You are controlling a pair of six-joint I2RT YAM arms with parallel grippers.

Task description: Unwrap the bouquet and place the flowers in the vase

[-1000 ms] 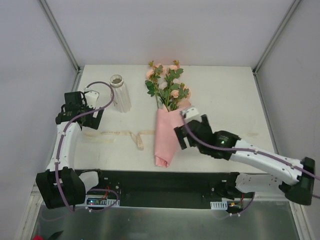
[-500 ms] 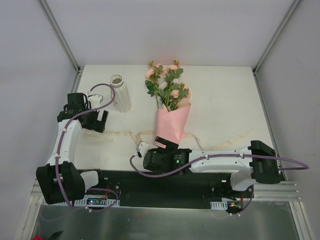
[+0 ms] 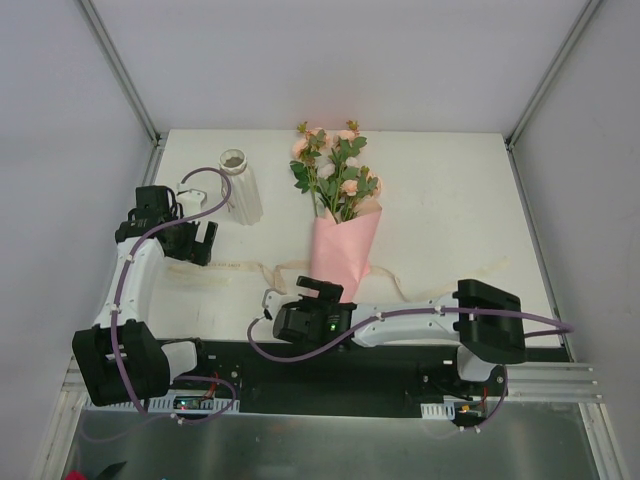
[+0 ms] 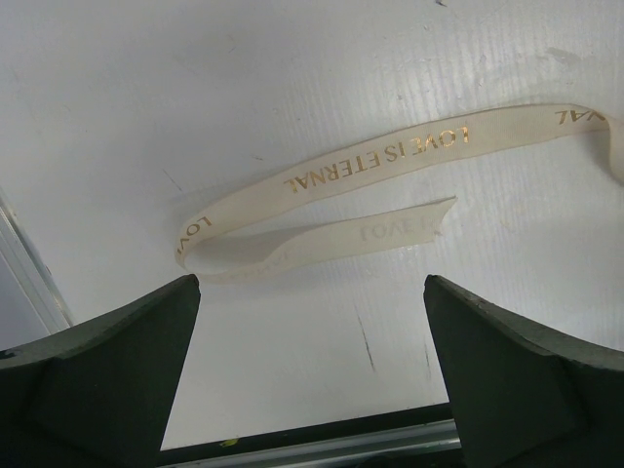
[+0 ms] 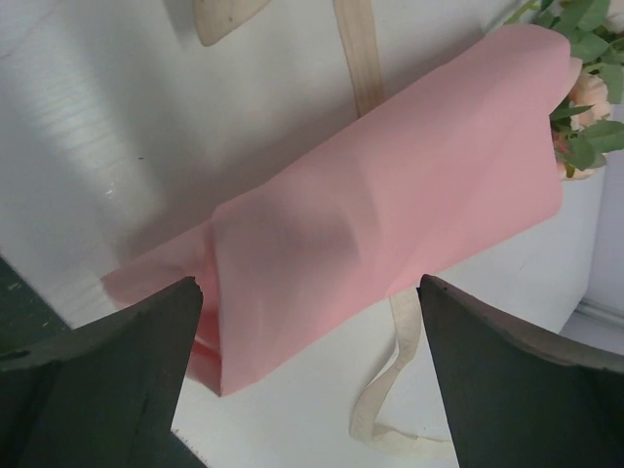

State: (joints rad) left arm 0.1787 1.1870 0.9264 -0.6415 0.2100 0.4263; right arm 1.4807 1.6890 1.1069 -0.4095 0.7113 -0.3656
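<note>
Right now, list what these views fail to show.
- Flowers: lower stems hidden inside the paper, in both the top and right wrist views.
- Vase: its inside, top view, mouth too small to see into.
- Ribbon: cut off by the right edge in the left wrist view; in the top view its middle passes under the paper.

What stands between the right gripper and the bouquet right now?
Nothing visible. The open right gripper hangs directly over the pink paper of the bouquet; the loose cream ribbon lies on the table, passing beneath the wrap.

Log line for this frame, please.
ribbon: untied, loose on table | bouquet: paper-wrapped, lying flat | vase: upright, unfilled | left gripper: open over ribbon | right gripper: open over bouquet's narrow end
</note>
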